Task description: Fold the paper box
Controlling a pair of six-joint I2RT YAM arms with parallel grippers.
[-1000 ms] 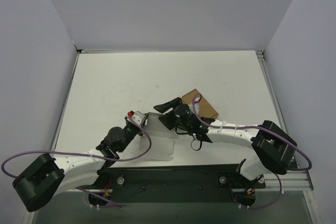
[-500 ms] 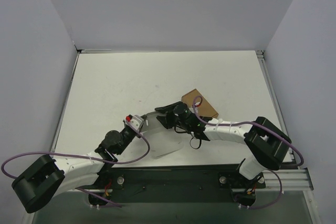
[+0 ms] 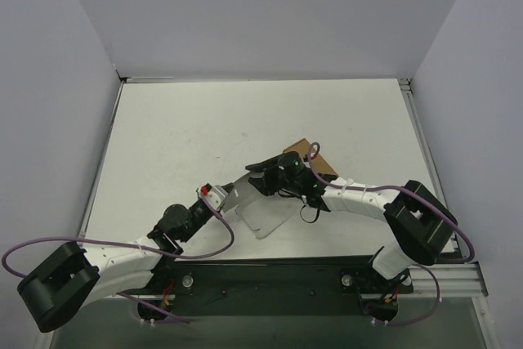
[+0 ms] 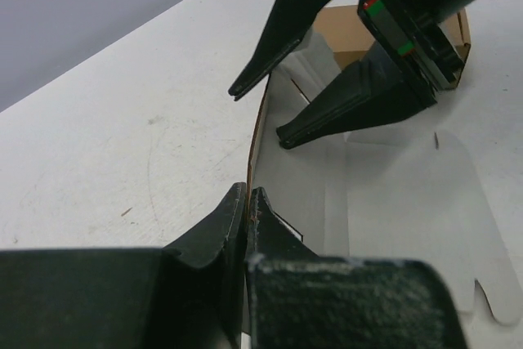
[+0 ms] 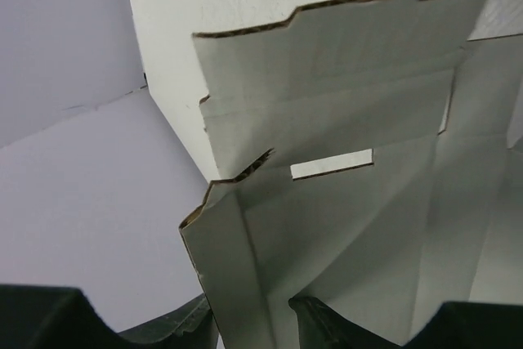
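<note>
The paper box [image 3: 265, 217] is a white card blank with notched tabs, lying near the table's front middle with its left side raised. It also shows in the left wrist view [image 4: 392, 226] and the right wrist view [image 5: 343, 226]. My left gripper [image 3: 223, 199] is shut on the blank's raised left edge, seen edge-on between its fingers in the left wrist view [image 4: 247, 195]. My right gripper [image 3: 261, 172] is open over the blank's far edge [image 4: 257, 114]. Its fingers straddle an upright folded flap [image 5: 249, 316] without closing on it.
A small closed brown cardboard box [image 3: 325, 167] sits just behind the right gripper, touching or close to the blank's far edge; it also shows in the left wrist view [image 4: 343, 26]. The black base rail [image 3: 270, 271] runs along the table's near edge.
The blank's left side was already raised a second ago; it has shifted slightly right. My left gripper barely moved. The right gripper stayed over the far edge.
</note>
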